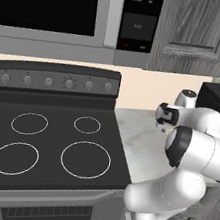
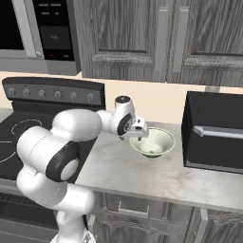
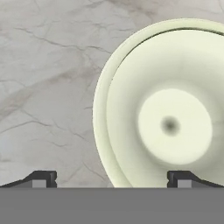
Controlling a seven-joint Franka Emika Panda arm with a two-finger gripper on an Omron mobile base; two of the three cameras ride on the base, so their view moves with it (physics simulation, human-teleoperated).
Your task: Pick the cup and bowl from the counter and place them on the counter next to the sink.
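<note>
So the gripper (image 3: 112,178) hung over the bowl (image 3: 168,109) with its jaws spread wide and holding nothing, one finger outside the near rim and one over the inside, probably lining up a rim pinch, bowl sitting on the counter (image 2: 142,175) by the black appliance (image 2: 213,135).

Cream bowl (image 2: 153,141) on marbled counter (image 2: 142,175), tool (image 2: 138,133) seemingly over its left rim, black appliance (image 2: 214,137) right
</note>
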